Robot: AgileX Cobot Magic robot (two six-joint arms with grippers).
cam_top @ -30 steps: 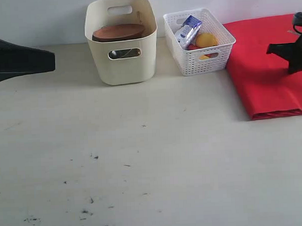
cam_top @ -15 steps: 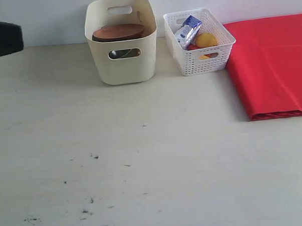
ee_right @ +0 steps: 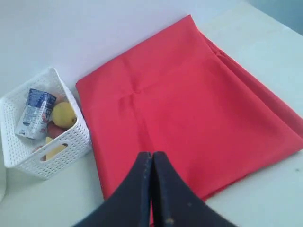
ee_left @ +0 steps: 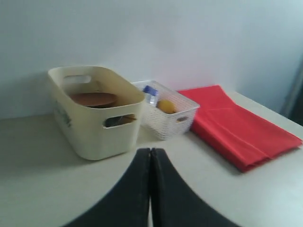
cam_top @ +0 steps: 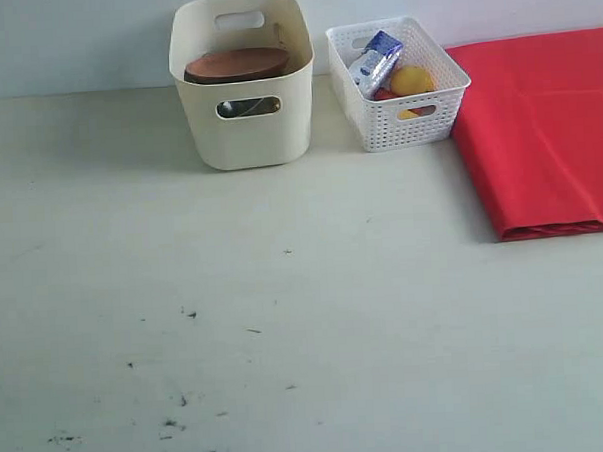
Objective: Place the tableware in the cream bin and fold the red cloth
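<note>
The cream bin [cam_top: 245, 128] stands at the back of the table with the brown oval wooden plate [cam_top: 236, 65] lying across its top; something metallic shows through its front handle cutout. The red cloth [cam_top: 542, 125] lies folded flat at the back right. Neither gripper shows in the exterior view. In the left wrist view, my left gripper [ee_left: 150, 150] is shut and empty, held back from the cream bin [ee_left: 92, 123] and red cloth [ee_left: 239, 127]. In the right wrist view, my right gripper [ee_right: 152, 154] is shut and empty above the red cloth [ee_right: 189, 104].
A white lattice basket [cam_top: 422, 116] between bin and cloth holds a blue-white milk carton [cam_top: 376, 61], a lemon [cam_top: 412, 79] and other food. A wall runs behind the table. Dark specks mark the tabletop at the front left.
Both arms have drawn out of the exterior view: the left went off the left edge, the right off the right edge. Bin, basket and cloth have not moved.
</note>
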